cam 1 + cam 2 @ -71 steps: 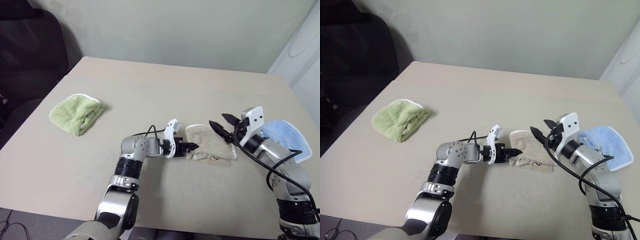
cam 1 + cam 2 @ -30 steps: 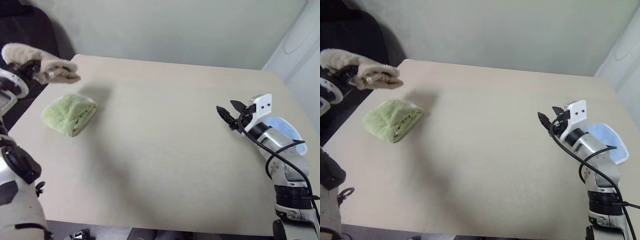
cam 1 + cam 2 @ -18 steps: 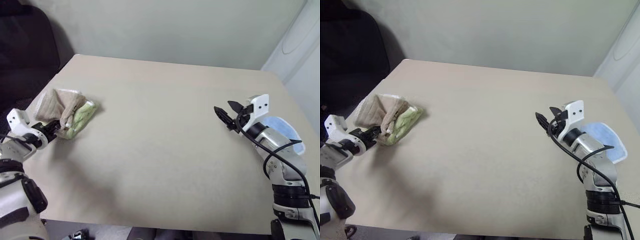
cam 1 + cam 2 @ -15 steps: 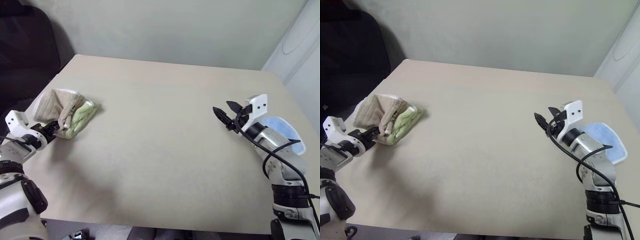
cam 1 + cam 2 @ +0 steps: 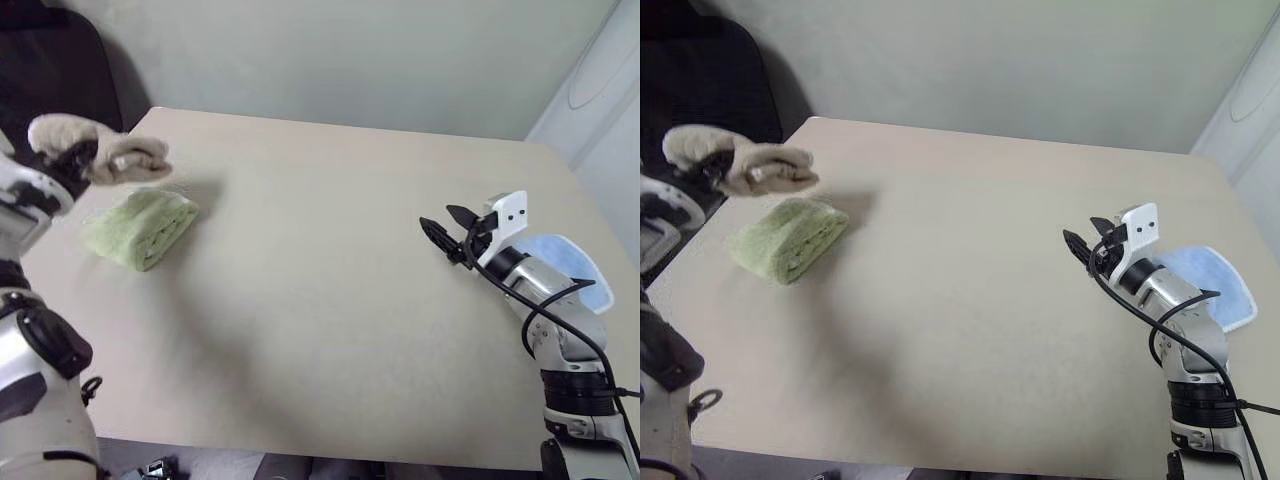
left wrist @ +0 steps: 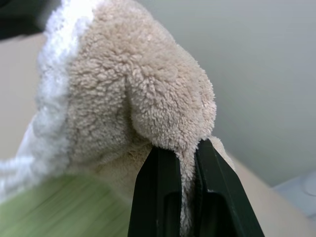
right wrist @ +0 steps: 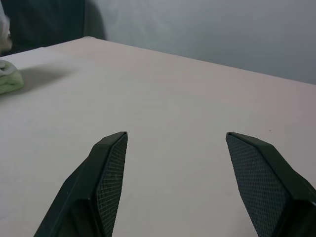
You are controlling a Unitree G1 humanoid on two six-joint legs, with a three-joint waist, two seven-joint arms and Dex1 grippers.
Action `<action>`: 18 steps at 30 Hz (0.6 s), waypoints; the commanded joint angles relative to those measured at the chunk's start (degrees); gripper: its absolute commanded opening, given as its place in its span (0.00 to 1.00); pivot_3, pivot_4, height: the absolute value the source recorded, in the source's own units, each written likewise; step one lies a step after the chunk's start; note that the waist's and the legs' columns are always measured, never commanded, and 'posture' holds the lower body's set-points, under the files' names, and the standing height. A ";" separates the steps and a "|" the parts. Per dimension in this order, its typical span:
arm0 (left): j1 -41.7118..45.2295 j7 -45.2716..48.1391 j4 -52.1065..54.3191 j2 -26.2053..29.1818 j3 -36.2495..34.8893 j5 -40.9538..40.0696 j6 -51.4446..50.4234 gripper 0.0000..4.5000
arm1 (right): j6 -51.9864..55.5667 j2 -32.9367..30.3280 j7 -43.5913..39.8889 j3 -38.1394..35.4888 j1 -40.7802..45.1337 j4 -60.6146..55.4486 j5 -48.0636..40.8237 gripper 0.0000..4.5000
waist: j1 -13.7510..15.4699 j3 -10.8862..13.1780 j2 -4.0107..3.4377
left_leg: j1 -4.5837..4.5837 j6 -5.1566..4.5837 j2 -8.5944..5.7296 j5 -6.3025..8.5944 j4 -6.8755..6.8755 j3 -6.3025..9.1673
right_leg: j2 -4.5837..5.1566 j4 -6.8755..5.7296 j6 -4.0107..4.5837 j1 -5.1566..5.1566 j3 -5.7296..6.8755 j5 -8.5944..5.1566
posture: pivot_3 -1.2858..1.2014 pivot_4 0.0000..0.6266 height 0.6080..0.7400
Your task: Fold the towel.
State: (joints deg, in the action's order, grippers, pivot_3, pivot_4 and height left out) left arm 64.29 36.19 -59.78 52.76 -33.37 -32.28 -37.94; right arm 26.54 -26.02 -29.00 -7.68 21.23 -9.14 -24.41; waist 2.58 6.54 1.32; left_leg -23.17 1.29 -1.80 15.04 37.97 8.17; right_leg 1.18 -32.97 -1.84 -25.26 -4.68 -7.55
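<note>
At far left, raised off the table [image 5: 330,300]: left gripper [image 6: 182,153], black fingers pressed together on a fold of the towel [image 5: 100,152]. Towel: beige terry, bunched into a lump, white fluffy edging along one side in the wrist view. It hangs in the air above and just behind the green cloth, clear of the tabletop. No embroidered mark or lettering can be read on it in its bunched state.

Left part of the table, below the towel: green cloth [image 5: 142,226], light green terry, folded into a thick pad, lying flat, its layered edges facing the near side.

Centre: beige tabletop, bare, with a soft shadow near the green cloth.

Right part of the table: right gripper [image 5: 441,236], fingers spread wide with nothing between them, hovering over the tabletop and pointing toward the table's middle; textured inner pads [image 7: 112,173] seen in the wrist view. White housing behind the fingers carries no readable marking.

Far right, at the table's edge behind the right arm: blue cloth [image 5: 562,262], light blue with white edging, lying flat, partly hidden by the arm.
</note>
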 commanded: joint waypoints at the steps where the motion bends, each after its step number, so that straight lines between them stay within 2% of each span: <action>1: 4.89 1.37 4.76 -1.15 1.65 -0.94 -1.71 0.00 | -1.18 -0.09 -0.55 0.00 0.77 -0.85 0.42 0.74 | 0.02 0.00 0.00 | -0.02 -0.02 -0.01 0.01 0.00 0.02 | 0.00 0.01 0.00 0.00 0.00 0.00 | 0.52 0.24 1.00; 5: 3.82 2.40 5.87 -2.22 4.28 0.97 -1.64 0.00 | -1.21 0.17 -0.13 -0.09 0.20 -1.56 0.38 0.74 | -0.35 0.02 -0.05 | 0.00 -0.14 -0.01 0.06 0.00 -0.01 | 0.02 0.01 0.00 0.00 -0.02 0.00 | 0.52 0.24 1.00; 11: -3.08 0.99 -0.25 -0.26 2.36 1.83 3.23 0.00 | -0.84 0.27 0.87 -0.85 -2.16 -3.61 0.30 0.74 | -1.07 0.01 -0.07 | 0.12 0.19 0.14 -0.12 -0.05 -0.11 | -0.04 -0.02 -0.02 0.00 0.00 0.00 | 0.52 0.24 1.00; 15: -8.30 0.15 -3.91 1.28 -0.52 0.78 5.39 0.00 | -0.47 -0.07 1.20 -1.23 -2.46 -4.31 0.12 0.74 | -1.16 -0.01 -0.02 | 0.09 0.18 0.19 -0.10 -0.02 -0.14 | -0.07 -0.02 -0.02 -0.01 -0.01 0.00 | 0.52 0.24 1.00; 18: -13.03 -0.08 -5.57 1.24 0.21 2.56 6.57 0.00 | -0.13 -0.28 1.21 -1.26 -1.94 -4.31 0.08 0.74 | -1.15 -0.02 -0.01 | 0.09 0.02 0.17 -0.01 0.00 -0.14 | -0.07 -0.03 -0.02 -0.01 -0.01 0.00 | 0.52 0.24 1.00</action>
State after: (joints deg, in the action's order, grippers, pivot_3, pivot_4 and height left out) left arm 52.51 36.22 -65.05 53.00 -32.77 -30.62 -33.44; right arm 26.67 -25.57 -28.22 -7.65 18.51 -11.48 -24.39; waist 1.43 6.53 1.31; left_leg -23.06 1.28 -1.66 15.05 37.96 8.02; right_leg 1.12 -33.00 -1.85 -25.26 -4.70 -7.55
